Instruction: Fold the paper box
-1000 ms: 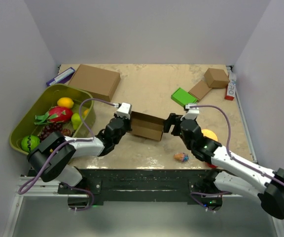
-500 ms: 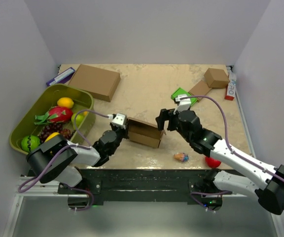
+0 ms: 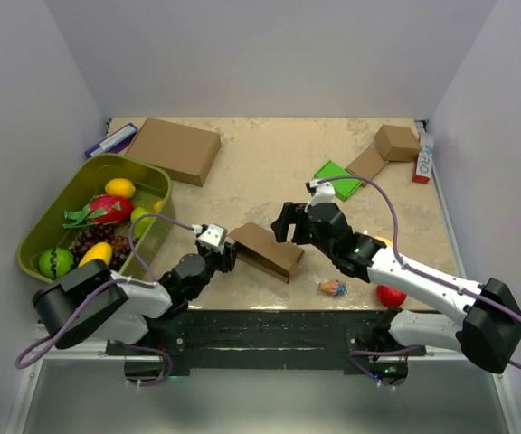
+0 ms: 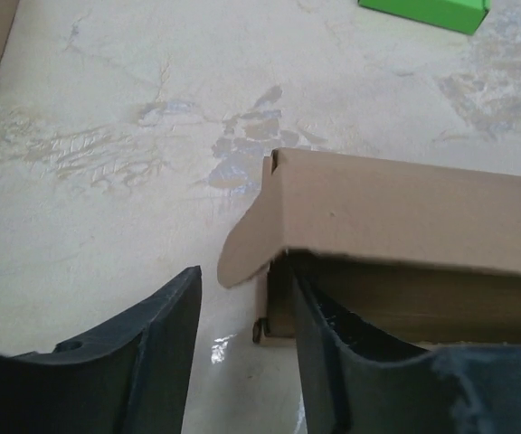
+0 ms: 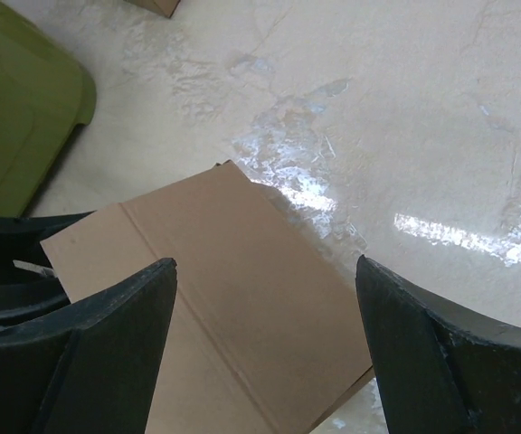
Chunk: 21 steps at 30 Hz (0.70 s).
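The paper box (image 3: 265, 249), a slim brown cardboard mailer, lies near the table's front middle with its lid (image 4: 405, 212) lowered over the base. A rounded side tab (image 4: 242, 249) sticks out at its left end. My left gripper (image 3: 222, 250) is at that end, open. In the left wrist view its gripper (image 4: 245, 271) has the right finger (image 4: 333, 362) reaching under the lid's edge and the left finger (image 4: 152, 353) outside over bare table. My right gripper (image 3: 288, 221) hovers over the lid (image 5: 224, 298), and in its wrist view the gripper (image 5: 265, 262) is wide open, holding nothing.
A green bin (image 3: 54, 210) of fruit stands at the left. A larger brown box (image 3: 177, 149) lies at the back left; a small cube box (image 3: 396, 142) and green block (image 3: 337, 176) at the back right. A red ball (image 3: 390, 295) and small wrapped item (image 3: 333, 287) lie front right.
My left gripper has drawn back toward the near left and opened. The box has shifted nearer with its lid lower. My right gripper has moved left, over the box.
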### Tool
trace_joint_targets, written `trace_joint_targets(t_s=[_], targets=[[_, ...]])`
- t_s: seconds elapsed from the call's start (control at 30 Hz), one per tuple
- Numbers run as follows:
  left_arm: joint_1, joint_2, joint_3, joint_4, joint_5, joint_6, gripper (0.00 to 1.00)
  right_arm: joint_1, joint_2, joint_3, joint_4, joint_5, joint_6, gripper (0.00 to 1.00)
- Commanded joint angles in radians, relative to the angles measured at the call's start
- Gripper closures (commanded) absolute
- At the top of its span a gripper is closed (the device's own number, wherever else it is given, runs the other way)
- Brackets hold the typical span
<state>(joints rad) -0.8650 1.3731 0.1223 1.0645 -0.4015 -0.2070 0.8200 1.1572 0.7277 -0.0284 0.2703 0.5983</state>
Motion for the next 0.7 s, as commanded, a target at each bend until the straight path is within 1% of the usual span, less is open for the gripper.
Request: trace_joint_targets(t_s=[0.0, 0.07, 0.1, 0.13, 0.17, 0.2, 0.23, 0.27, 0.3, 0.33, 0.37, 0.43, 0.47, 0.53, 0.57, 0.67], targets=[[-0.014, -0.127, -0.024, -0.053, 0.042, -0.022, 0.41, 0.007, -0.011, -0.004, 0.044, 0.003, 0.043, 0.17], [-0.015, -0.207, -0.039, -0.080, 0.069, -0.028, 0.36, 0.010, -0.013, -0.004, 0.042, 0.003, 0.044, 0.17], [-0.016, -0.238, -0.042, -0.122, 0.099, -0.029, 0.34, 0.010, -0.014, -0.002, 0.042, 0.004, 0.044, 0.17], [-0.017, -0.302, -0.046, -0.145, 0.114, -0.035, 0.32, 0.010, -0.016, 0.001, 0.039, 0.003, 0.044, 0.17], [-0.017, -0.337, -0.050, -0.176, 0.142, -0.037, 0.31, 0.010, -0.016, 0.002, 0.038, 0.004, 0.046, 0.17], [-0.019, -0.373, -0.050, -0.245, 0.159, -0.038, 0.31, 0.010, -0.019, 0.006, 0.036, 0.000, 0.044, 0.18], [-0.019, -0.450, -0.053, -0.280, 0.173, -0.045, 0.31, 0.010, -0.019, 0.009, 0.035, -0.006, 0.044, 0.18], [-0.020, -0.489, -0.056, -0.355, 0.206, -0.046, 0.31, 0.013, -0.022, 0.009, 0.036, -0.006, 0.043, 0.18], [-0.019, -0.526, -0.055, -0.395, 0.217, -0.055, 0.31, 0.013, -0.024, 0.009, 0.036, -0.006, 0.043, 0.18], [-0.019, -0.599, -0.044, -0.443, 0.223, -0.061, 0.32, 0.014, -0.025, 0.009, 0.035, -0.003, 0.043, 0.19], [-0.020, -0.635, -0.036, -0.539, 0.234, -0.066, 0.32, 0.013, -0.024, 0.007, 0.036, -0.005, 0.043, 0.19], [-0.019, -0.730, -0.003, -0.621, 0.242, -0.081, 0.33, 0.015, -0.024, 0.003, 0.039, -0.009, 0.043, 0.22], [-0.019, -0.758, 0.013, -0.683, 0.256, -0.083, 0.33, 0.016, -0.021, 0.001, 0.047, -0.019, 0.044, 0.23], [-0.019, -0.825, 0.077, -0.736, 0.263, -0.088, 0.35, 0.016, -0.011, -0.005, 0.053, -0.029, 0.044, 0.26], [-0.019, -0.839, 0.100, -0.777, 0.276, -0.088, 0.36, 0.018, -0.008, -0.007, 0.053, -0.034, 0.044, 0.27], [-0.019, -0.853, 0.180, -0.834, 0.325, -0.068, 0.37, 0.021, -0.004, -0.013, 0.058, -0.048, 0.051, 0.30]])
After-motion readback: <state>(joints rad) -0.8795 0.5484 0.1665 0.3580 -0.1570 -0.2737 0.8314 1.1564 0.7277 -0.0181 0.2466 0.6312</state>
